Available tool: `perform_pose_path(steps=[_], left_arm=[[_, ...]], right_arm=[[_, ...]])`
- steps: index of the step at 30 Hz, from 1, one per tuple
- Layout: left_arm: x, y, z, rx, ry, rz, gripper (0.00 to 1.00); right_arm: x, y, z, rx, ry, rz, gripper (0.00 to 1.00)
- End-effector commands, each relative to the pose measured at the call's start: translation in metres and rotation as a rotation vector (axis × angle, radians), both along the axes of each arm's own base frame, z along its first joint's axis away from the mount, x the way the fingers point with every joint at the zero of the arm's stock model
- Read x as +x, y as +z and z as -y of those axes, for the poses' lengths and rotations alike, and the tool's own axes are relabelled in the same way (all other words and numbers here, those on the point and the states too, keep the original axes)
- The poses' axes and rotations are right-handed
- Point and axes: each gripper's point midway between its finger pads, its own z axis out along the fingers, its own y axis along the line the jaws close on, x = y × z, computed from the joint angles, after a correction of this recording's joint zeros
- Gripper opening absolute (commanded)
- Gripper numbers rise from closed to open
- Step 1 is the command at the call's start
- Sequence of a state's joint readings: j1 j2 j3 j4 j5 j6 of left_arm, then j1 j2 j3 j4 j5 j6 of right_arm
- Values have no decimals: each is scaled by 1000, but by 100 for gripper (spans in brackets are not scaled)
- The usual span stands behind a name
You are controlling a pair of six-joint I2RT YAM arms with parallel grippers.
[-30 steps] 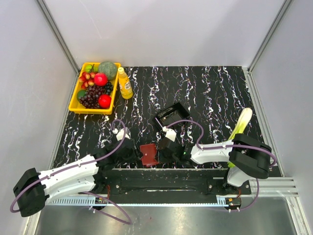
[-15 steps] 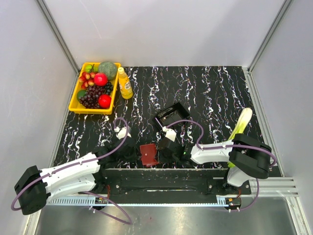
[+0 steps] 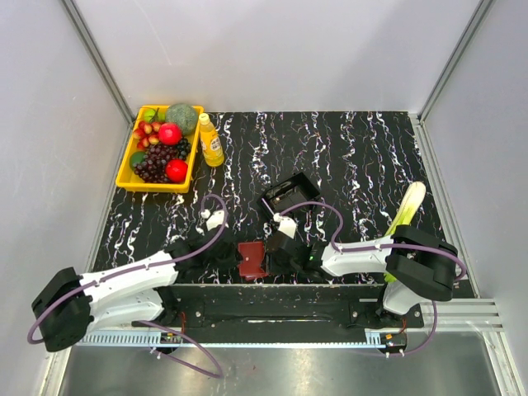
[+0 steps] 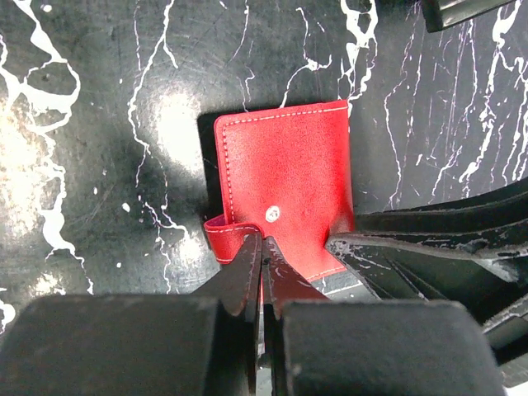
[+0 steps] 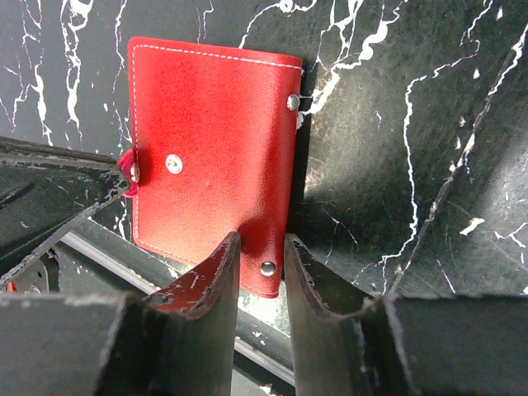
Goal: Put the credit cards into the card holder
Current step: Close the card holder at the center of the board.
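**Jaws close in on a shut wallet, no cards loaded yet**

The left jaws are pressed tight together, their tips on the near edge of the red wallet (image 4: 285,173), just beside its small strap (image 4: 221,238). Whether they pinch any leather cannot be told from the left wrist view. The right jaws stand a narrow gap apart, straddling the wallet's opposite near corner by a metal stud. One finger lies over the red cover and the other over the bare tabletop (image 3: 363,157) beside it. That looks more like pinning the wallet down than lifting it, though the pictures do not settle it.

The wallet lies flat at the near edge of the tabletop, between the two arms, folded shut with its snap showing on the cover. A black tray (image 3: 290,194) sits just beyond it, partly behind the right arm. A yellow bin (image 3: 157,186) of fruit and a small bottle (image 3: 210,140) stand well apart at the far left corner.

None of the credit cards can be picked out in any view, and whether they lie in the tray or under the arms cannot be told. By this reading the job is at its start: the wallet is steadied but not opened. Opening it, fetching each card and sliding it into a pocket all remain to be done.
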State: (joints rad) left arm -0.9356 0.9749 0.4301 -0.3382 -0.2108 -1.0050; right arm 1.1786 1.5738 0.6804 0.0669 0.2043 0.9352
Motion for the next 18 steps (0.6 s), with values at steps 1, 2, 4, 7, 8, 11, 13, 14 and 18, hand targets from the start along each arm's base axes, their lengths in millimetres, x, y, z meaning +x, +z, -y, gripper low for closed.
perform_pose_path(steps=[1,2,4,7,8,11,13,14,18], left_arm=[[23,34,30,-81,-27,94,0],[25,34,30,-74,-28,100,0],[27,35,33,-56,-43,104,0],[27,32,42,-40,-90,86,0],[26,30,46,-42,-105,75,0],[24,21,46,-25,-107,45,0],[25,18,45,-17,-100,45,0],[26,19,45,-18,-98,48,0],[30,26,47,-40,-87,80,0]], right_arm=[[-2,-1,-7,-28,42,36,33],[-4,-2,-8,-40,49,39,33],[-8,-2,-13,-49,84,49,33],[-9,-2,-18,-51,111,55,34],[-9,-1,-19,-52,113,60,35],[-7,-1,-14,-61,95,70,36],[-6,0,-12,-55,87,70,36],[-7,0,-14,-47,90,69,36],[-8,-2,-14,-53,93,66,36]])
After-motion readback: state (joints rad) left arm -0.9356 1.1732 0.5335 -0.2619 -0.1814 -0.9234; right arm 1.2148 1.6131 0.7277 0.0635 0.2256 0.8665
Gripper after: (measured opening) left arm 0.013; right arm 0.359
